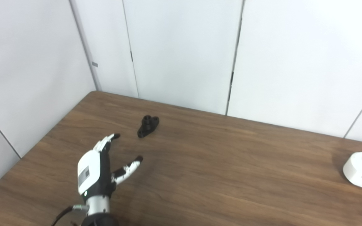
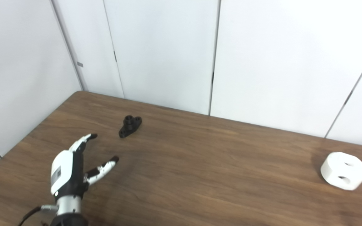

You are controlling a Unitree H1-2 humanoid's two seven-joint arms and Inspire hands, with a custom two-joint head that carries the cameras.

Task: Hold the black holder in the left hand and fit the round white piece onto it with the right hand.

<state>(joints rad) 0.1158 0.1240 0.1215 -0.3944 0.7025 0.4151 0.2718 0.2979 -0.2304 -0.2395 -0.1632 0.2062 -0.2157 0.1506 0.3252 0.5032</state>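
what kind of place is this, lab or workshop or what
Probably a robot test cell or lab bench: plain white wall panels box in a bare wood-grain table, and only a black holder, a round white piece and an open left robot hand are on show.

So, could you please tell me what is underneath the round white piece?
The round white piece rests directly on the wooden table. Two holes show in it, but their depths are dark, and its underside is hidden.
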